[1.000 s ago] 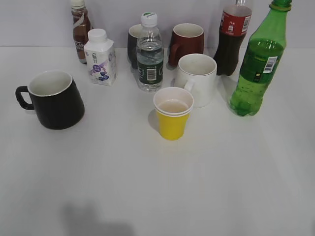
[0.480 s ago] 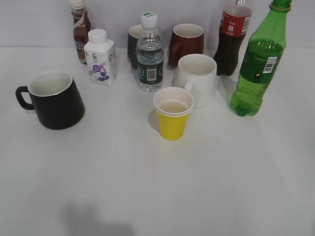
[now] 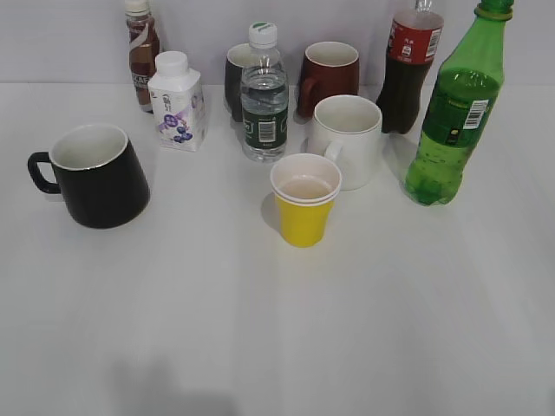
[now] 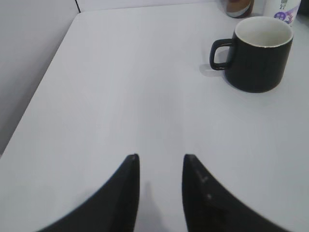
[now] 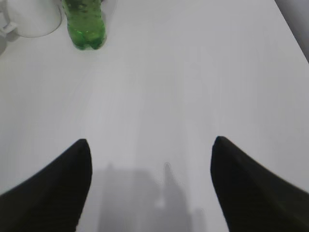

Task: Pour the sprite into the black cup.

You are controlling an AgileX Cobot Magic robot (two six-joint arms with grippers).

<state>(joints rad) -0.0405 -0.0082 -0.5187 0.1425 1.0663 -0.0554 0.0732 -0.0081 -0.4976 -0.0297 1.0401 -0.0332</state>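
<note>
Exterior view: sprite (image 3: 453, 108) stands far right, black cup (image 3: 94, 176) far left. Right hand (image 5: 150, 145) is wide open; left hand (image 4: 161, 162) has a narrow gap, both empty.

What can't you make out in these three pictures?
- Sprite: exterior view's top edge cuts its cap; right wrist view shows only the base.
- Cola bottle: top cut off by the same edge.
- Dark mug: mostly hidden behind the water bottle.
- Black cup: its bottom inside is out of sight, so contents unknown.
- Label print: too small to read.
- Both arms: outside the exterior view; only jaw tips show in the wrist views.
</note>
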